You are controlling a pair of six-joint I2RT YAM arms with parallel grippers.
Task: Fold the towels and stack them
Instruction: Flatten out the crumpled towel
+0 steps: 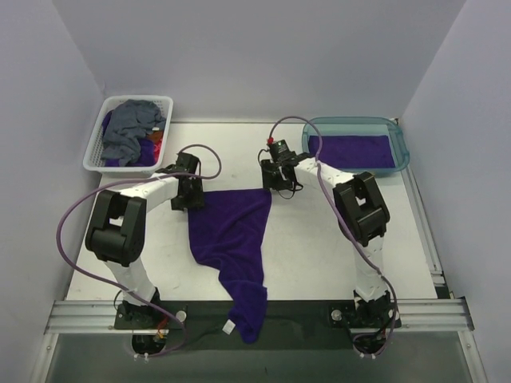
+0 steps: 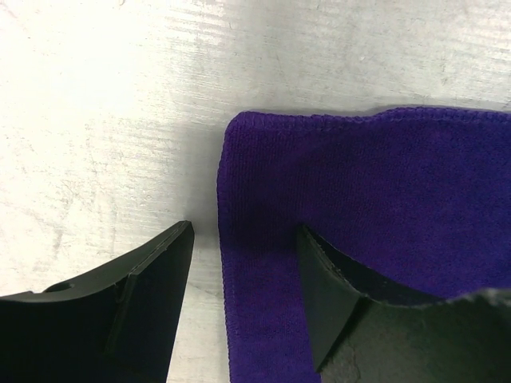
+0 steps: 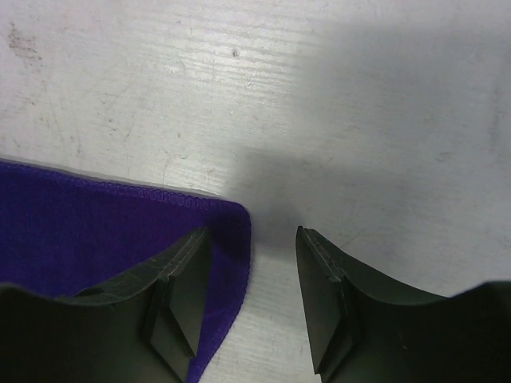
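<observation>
Two grippers with jaws apart at the far corners of a purple towel (image 1: 231,231) spread on the table (image 1: 319,247)

The purple towel lies flat and narrows toward the near edge of the table, where its end hangs over. The left gripper (image 1: 190,199) sits at the far left corner, its fingers spread and straddling the hem, one over bare table and the other over cloth. The right gripper (image 1: 279,182) is at the far right corner, also spread and holding nothing. The corner lies under one of its fingers (image 3: 180,279), though it is hard to tell whether that finger touches the cloth. At the far left a white basket (image 1: 94,152) holds a crumpled grey towel (image 1: 132,128). At the far right a teal tub (image 1: 403,148) holds a second purple towel (image 1: 355,150) laid flat
</observation>
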